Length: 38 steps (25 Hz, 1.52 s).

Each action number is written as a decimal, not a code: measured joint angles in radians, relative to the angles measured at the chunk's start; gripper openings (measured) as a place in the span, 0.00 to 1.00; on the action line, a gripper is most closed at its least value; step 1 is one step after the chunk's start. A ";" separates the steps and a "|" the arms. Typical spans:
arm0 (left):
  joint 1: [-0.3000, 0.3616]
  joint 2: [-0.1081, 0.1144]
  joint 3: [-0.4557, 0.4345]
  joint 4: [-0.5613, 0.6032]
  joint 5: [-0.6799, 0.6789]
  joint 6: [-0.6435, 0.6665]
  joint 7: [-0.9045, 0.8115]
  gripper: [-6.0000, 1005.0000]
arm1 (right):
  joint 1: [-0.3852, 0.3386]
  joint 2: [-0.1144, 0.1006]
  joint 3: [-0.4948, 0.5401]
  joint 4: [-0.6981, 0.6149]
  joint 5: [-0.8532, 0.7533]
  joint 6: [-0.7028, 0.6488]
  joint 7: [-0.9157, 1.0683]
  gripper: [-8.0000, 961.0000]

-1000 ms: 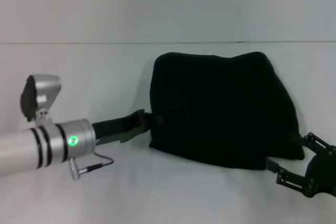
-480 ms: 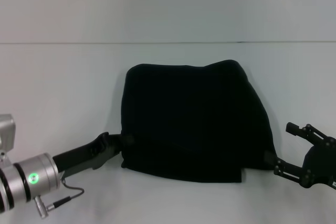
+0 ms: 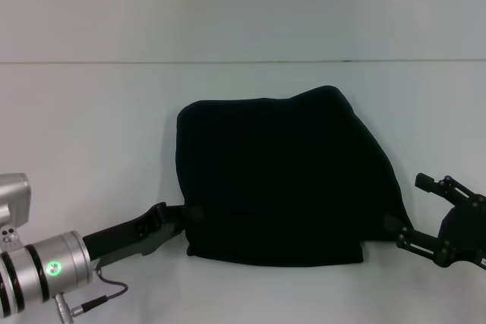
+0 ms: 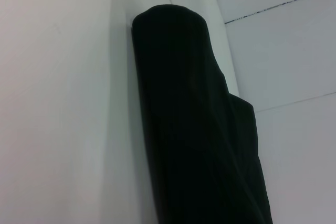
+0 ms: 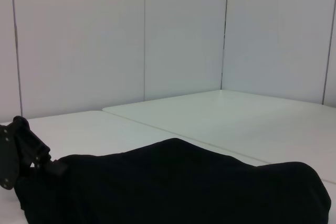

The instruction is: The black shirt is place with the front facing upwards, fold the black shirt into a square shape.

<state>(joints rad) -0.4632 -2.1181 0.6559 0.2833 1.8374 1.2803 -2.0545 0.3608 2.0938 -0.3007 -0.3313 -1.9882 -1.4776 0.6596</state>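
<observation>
The black shirt [image 3: 281, 180] lies on the white table as a thick folded bundle with no print showing. In the left wrist view the black shirt [image 4: 199, 129] is a dark ridge, and the black shirt [image 5: 173, 182] is a low mound in the right wrist view. My left gripper [image 3: 188, 215] is shut on the shirt's near left corner, its silver arm reaching in from the lower left. The left gripper [image 5: 23, 153] also shows in the right wrist view. My right gripper [image 3: 410, 212] stands open just beside the shirt's near right corner.
The white table [image 3: 91, 127] stretches around the bundle on all sides. A pale wall [image 3: 243, 5] rises behind its far edge. A thin cable [image 3: 106, 297] hangs from the left wrist near the table's front.
The left gripper has dragged the shirt to the left and toward the near edge, its arm drawing back. The right gripper has stayed open by the shirt's right corner.
</observation>
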 joint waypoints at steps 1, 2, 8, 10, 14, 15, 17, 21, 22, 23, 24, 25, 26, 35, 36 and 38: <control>-0.002 0.002 0.001 0.000 0.001 0.001 0.000 0.14 | 0.000 0.000 0.000 0.000 0.000 0.000 0.000 0.95; -0.003 0.004 0.001 0.000 0.001 0.001 0.000 0.14 | 0.000 -0.001 0.000 0.000 0.000 0.000 0.000 0.95; -0.010 0.023 0.019 0.018 0.003 0.031 0.046 0.16 | 0.007 -0.001 0.000 -0.002 0.000 0.000 0.000 0.95; -0.007 0.029 0.018 0.025 0.001 0.045 0.089 0.17 | 0.009 -0.002 0.000 -0.002 0.000 0.000 0.000 0.95; 0.014 0.052 -0.004 0.080 0.001 0.079 0.155 0.23 | 0.013 -0.002 0.003 -0.002 0.000 0.001 -0.005 0.95; 0.026 0.060 -0.015 0.106 0.003 0.094 0.180 0.25 | 0.015 -0.001 0.004 -0.002 0.000 0.001 -0.006 0.95; 0.044 0.066 -0.041 0.157 0.002 0.153 0.260 0.30 | 0.020 0.000 0.005 -0.002 0.000 0.001 -0.006 0.95; 0.064 0.065 -0.066 0.209 0.011 0.331 0.598 0.38 | 0.036 0.003 -0.002 0.005 -0.001 -0.008 -0.010 0.95; 0.064 0.064 -0.065 0.211 0.019 0.373 0.685 0.40 | 0.038 0.003 -0.005 0.009 -0.002 -0.011 -0.013 0.95; 0.064 0.064 -0.065 0.211 0.019 0.373 0.685 0.45 | 0.042 0.003 -0.011 0.018 -0.006 -0.018 -0.020 0.95; 0.065 0.062 -0.063 0.212 0.030 0.412 0.764 0.49 | 0.043 0.003 -0.016 0.026 -0.008 -0.021 -0.030 0.95; 0.066 0.061 -0.062 0.220 0.052 0.455 0.850 0.54 | 0.043 0.003 -0.025 0.035 -0.010 -0.025 -0.045 0.95; 0.067 0.060 -0.062 0.236 0.084 0.462 0.874 0.59 | 0.043 0.003 -0.034 0.044 -0.010 -0.025 -0.060 0.95; 0.097 0.047 -0.068 0.258 0.229 0.344 0.933 0.90 | -0.021 0.002 -0.115 0.099 -0.009 0.046 -0.123 0.96; 0.102 0.044 -0.072 0.258 0.227 0.333 0.944 0.95 | -0.027 0.001 -0.108 0.100 -0.006 0.046 -0.127 0.96; 0.105 0.042 -0.075 0.257 0.226 0.315 0.950 0.95 | -0.032 -0.001 -0.096 0.100 -0.003 0.047 -0.127 0.96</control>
<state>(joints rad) -0.3580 -2.0766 0.5808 0.5407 2.0633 1.5951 -1.1043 0.3290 2.0929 -0.3969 -0.2314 -1.9909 -1.4309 0.5331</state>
